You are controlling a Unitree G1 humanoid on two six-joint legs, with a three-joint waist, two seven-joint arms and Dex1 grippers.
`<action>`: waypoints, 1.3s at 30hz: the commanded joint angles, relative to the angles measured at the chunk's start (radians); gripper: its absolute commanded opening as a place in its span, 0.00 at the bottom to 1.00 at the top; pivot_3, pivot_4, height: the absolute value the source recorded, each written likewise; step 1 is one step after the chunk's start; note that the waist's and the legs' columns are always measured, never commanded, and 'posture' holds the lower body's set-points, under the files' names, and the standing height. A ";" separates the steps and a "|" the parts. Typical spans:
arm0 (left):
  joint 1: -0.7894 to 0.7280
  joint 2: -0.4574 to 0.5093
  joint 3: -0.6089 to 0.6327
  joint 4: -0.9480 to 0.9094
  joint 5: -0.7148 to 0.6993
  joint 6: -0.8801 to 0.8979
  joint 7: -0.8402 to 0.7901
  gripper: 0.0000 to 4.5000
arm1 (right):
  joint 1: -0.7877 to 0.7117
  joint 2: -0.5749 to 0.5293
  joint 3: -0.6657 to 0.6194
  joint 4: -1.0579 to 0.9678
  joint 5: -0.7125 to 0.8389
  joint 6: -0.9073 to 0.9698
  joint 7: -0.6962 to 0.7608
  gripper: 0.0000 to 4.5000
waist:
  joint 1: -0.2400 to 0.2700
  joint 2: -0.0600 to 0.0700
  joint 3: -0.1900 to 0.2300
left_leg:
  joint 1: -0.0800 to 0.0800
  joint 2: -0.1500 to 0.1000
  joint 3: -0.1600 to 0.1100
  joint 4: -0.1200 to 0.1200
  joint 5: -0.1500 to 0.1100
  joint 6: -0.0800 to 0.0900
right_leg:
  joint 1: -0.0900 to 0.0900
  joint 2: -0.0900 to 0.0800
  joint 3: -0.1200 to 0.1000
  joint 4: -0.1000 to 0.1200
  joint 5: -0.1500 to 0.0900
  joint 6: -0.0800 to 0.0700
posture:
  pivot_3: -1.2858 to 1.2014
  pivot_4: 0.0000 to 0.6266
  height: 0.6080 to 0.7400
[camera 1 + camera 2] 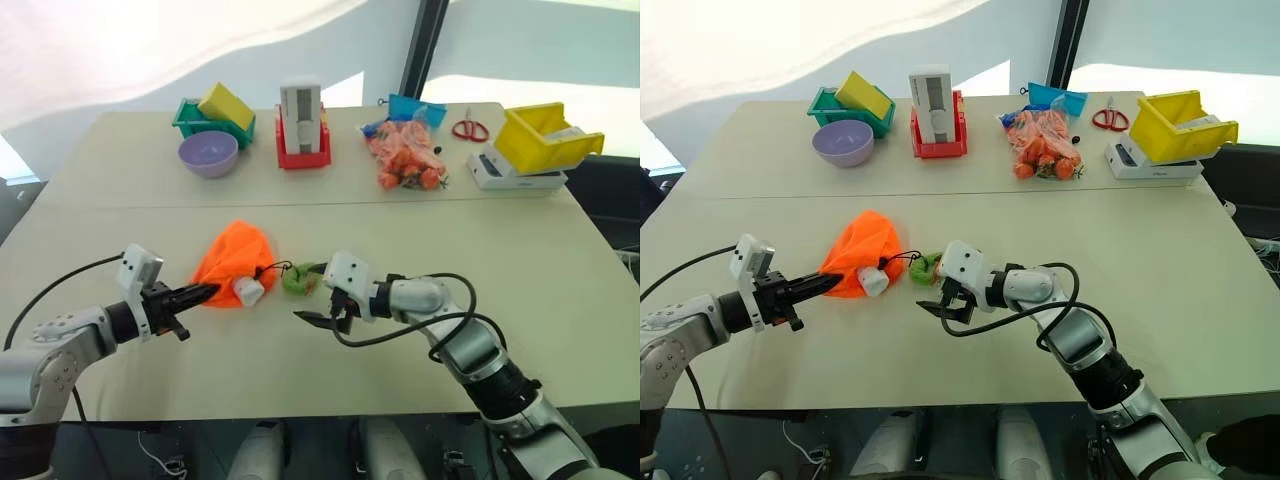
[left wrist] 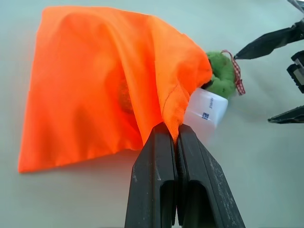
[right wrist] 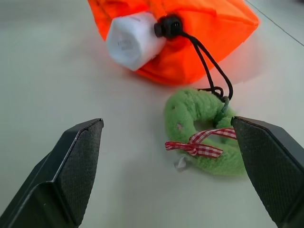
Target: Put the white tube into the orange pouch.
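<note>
On the desk (image 1: 560, 290) lies one orange pouch (image 1: 232, 262), with one white tube (image 1: 248, 291) partly inside its mouth, the rest sticking out toward the right gripper (image 1: 322, 312). The left gripper (image 1: 195, 294) has its jaws pressed together, pinching the pouch's edge; the left wrist view makes that pinch plain, the fabric (image 2: 104, 80) caught between the two black fingers (image 2: 154, 185), and shows a faint label on the tube (image 2: 206, 108). The right wrist view shows what the head views barely resolve: a black cord (image 3: 209, 59) with a toggle resting on the tube (image 3: 130, 40), running to a green fuzzy ring (image 3: 204, 137) tied with a red checked ribbon (image 3: 199, 145). The right gripper's jaws are spread wide, holding nothing, just beside the ring.
</note>
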 commanded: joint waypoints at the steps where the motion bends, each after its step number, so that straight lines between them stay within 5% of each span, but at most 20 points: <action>1: -0.017 -0.004 0.005 -0.011 0.005 -0.023 -0.006 0.00 | -0.023 0.049 0.028 0.071 -0.066 -0.086 -0.048 0.99 | 0.001 0.000 0.000 | 0.000 0.000 0.000 0.000 0.000 0.000 | 0.000 0.000 0.000 0.000 0.000 0.000 | 0.52 0.24 1.00; 4: -0.026 -0.022 -0.003 -0.024 -0.002 -0.018 0.002 0.00 | -0.042 0.091 0.033 0.148 -0.115 -0.115 -0.094 0.88 | 0.000 0.000 0.000 | 0.000 0.000 0.000 0.000 0.000 0.000 | 0.000 0.000 0.001 0.000 0.000 0.000 | 0.52 0.24 1.00; 7: -0.021 -0.034 -0.002 -0.039 -0.027 0.004 -0.003 0.00 | -0.050 0.099 0.036 0.184 -0.164 -0.143 -0.119 0.59 | 0.001 0.000 0.000 | 0.000 -0.001 0.001 0.001 0.000 0.000 | 0.000 0.000 0.002 0.000 0.000 0.000 | 0.52 0.24 1.00; 10: -0.018 -0.045 0.017 -0.045 -0.062 0.028 0.000 0.19 | -0.043 0.095 0.024 0.179 -0.182 -0.148 -0.123 0.24 | 0.003 0.000 0.000 | 0.000 -0.001 0.001 0.001 0.000 0.000 | 0.000 0.000 0.002 0.000 0.000 0.000 | 0.52 0.24 1.00; 12: -0.011 -0.040 0.025 -0.056 -0.081 0.038 -0.009 0.41 | -0.033 0.085 0.007 0.159 -0.185 -0.147 -0.123 0.01 | 0.002 0.000 0.000 | 0.000 -0.001 0.001 0.001 0.000 0.000 | 0.000 0.000 0.002 0.000 0.000 0.000 | 0.52 0.24 1.00; 15: -0.024 -0.031 0.034 -0.058 -0.082 0.044 0.013 0.76 | 0.010 0.031 -0.069 0.070 -0.141 -0.124 -0.102 0.00 | 0.008 0.000 0.000 | 0.000 0.000 0.001 0.001 0.000 0.000 | 0.000 0.000 0.002 0.000 0.000 0.000 | 0.52 0.24 1.00; 25: -0.045 0.040 0.019 -0.051 -0.083 0.052 -0.054 0.76 | 0.200 -0.031 -0.468 -0.257 0.309 0.132 -0.015 0.00 | 0.004 -0.001 0.000 | 0.000 0.000 0.006 0.000 0.000 0.000 | 0.000 -0.004 0.002 -0.001 0.000 0.001 | 0.52 0.24 1.00; 33: -0.172 0.042 -0.031 0.028 -0.039 0.009 -0.101 0.76 | 0.204 -0.022 -0.520 -0.334 0.468 0.211 -0.040 0.00 | 0.006 -0.001 0.000 | 0.000 0.000 0.008 0.001 0.000 0.000 | 0.000 -0.004 0.002 0.000 0.000 0.000 | 0.52 0.24 1.00; 37: -0.288 0.045 -0.128 0.063 0.021 -0.051 -0.172 0.99 | 0.205 -0.032 -0.490 -0.339 0.472 0.206 -0.039 0.00 | 0.009 -0.001 0.000 | 0.000 -0.001 0.008 0.001 0.000 0.000 | 0.000 -0.003 0.002 -0.001 0.000 0.001 | 0.52 0.24 1.00; 39: -0.357 0.047 -0.223 0.102 0.109 -0.123 -0.224 0.99 | 0.199 -0.040 -0.474 -0.331 0.467 0.200 -0.034 0.00 | 0.008 -0.001 0.000 | 0.000 -0.002 0.008 0.001 0.000 0.000 | 0.001 -0.003 0.002 -0.001 0.000 0.001 | 0.52 0.24 1.00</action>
